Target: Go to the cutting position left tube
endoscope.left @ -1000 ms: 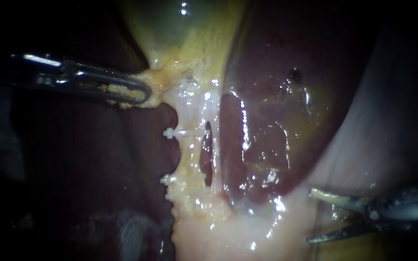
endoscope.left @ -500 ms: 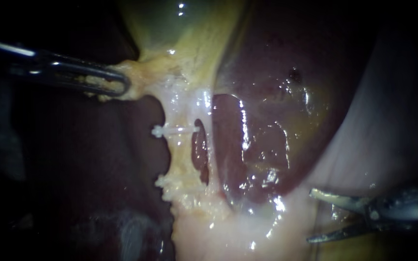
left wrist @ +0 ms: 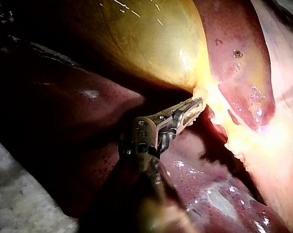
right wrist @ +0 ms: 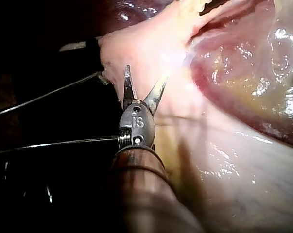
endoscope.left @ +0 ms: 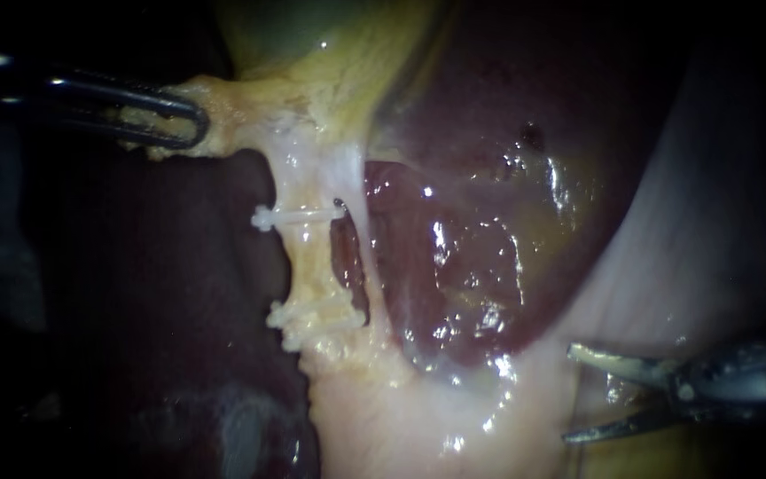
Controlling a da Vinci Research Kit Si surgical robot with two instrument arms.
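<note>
My left instrument [endoscope.left: 190, 124] comes in from the upper left, its jaws shut on yellow fatty tissue [endoscope.left: 223, 106] at the gallbladder's neck and pulling it leftward. The gallbladder [endoscope.left: 330, 44] hangs at the top centre; in the left wrist view my left instrument [left wrist: 197, 104] grips the same tissue under the gallbladder [left wrist: 136, 39]. Below the grip a pale tube [endoscope.left: 312, 257] runs down, crossed by a white clip [endoscope.left: 299, 214] above and white clips [endoscope.left: 316, 312] below. My right instrument [endoscope.left: 578, 395] holds thin blades open at the lower right, well away from the tube; my right instrument [right wrist: 142, 85] also shows open blades over pale tissue.
Dark red liver [endoscope.left: 489, 231] fills the centre and right, with a dark window [endoscope.left: 347, 262] beside the tube. Pale fatty tissue [endoscope.left: 383, 417] spreads below the clips. A whitish sheet [endoscope.left: 720, 204] lies at the right. The left side is dark liver [endoscope.left: 152, 293].
My left instrument has pulled the gripped tissue up and to the left, stretching the tube and clips leftward and widening the window beside it. My right instrument has not moved.
</note>
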